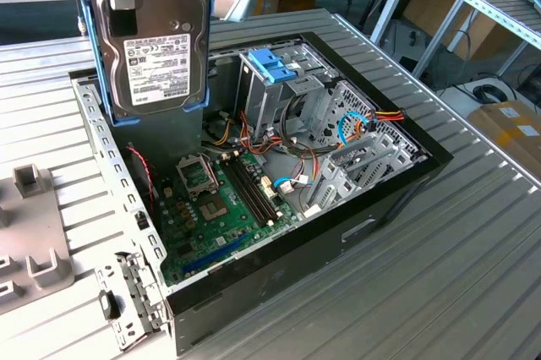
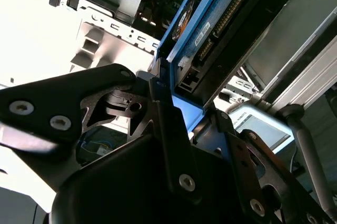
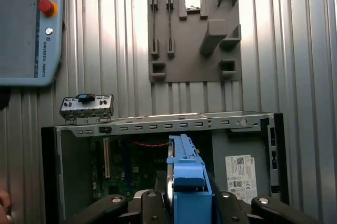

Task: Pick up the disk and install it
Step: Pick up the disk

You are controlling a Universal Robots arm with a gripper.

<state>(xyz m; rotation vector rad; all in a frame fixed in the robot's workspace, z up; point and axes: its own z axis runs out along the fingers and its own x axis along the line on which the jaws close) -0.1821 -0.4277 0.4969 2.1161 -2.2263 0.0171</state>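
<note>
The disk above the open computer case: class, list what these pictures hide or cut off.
Exterior view: the gripper covers a corner of the disk.
First wrist view: the disk is edge-on, its label unseen.
Exterior view: the disk hides the case corner behind it.

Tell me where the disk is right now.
In the exterior view's upper left, the disk hangs upright in the hand, above the open computer case.
</note>
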